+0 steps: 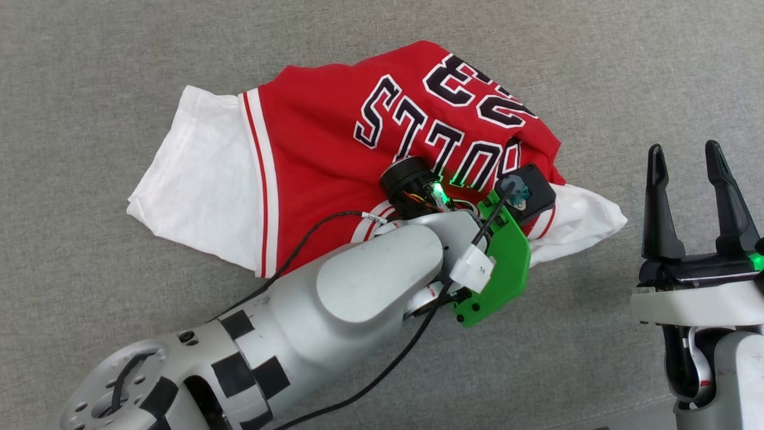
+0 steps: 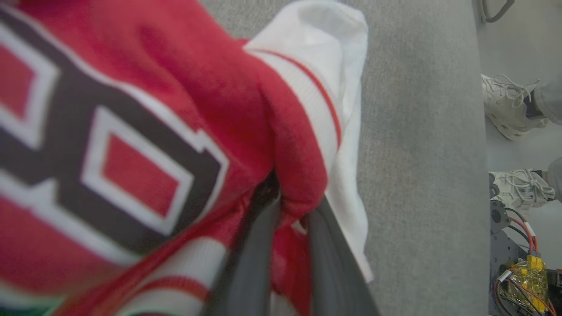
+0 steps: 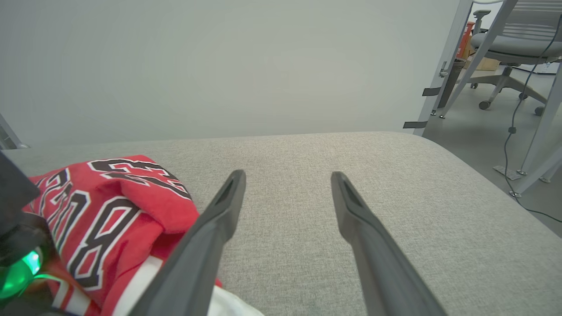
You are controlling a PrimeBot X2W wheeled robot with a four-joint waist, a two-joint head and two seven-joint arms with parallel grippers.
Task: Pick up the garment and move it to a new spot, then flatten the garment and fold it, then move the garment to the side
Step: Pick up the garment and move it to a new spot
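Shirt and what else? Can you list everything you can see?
shirt: one, red with white sleeves, crumpled on the pad.
pad: one, grey, under the shirt.
chair: one, grey, on the floor beyond the pad.
shoes: two, whitish, a person's, on the floor beside the pad.
left arm: one, silver, reaching over the shirt.
left claw: one, dark, pinching a red fold of the shirt.
right claw: one, dark, open, over bare pad right of the shirt.

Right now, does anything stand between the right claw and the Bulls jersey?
Nothing visible does. The right claw hangs open over grey upholstery, with the Bulls jersey lying to its left. The left claw is shut on a red fold of it.
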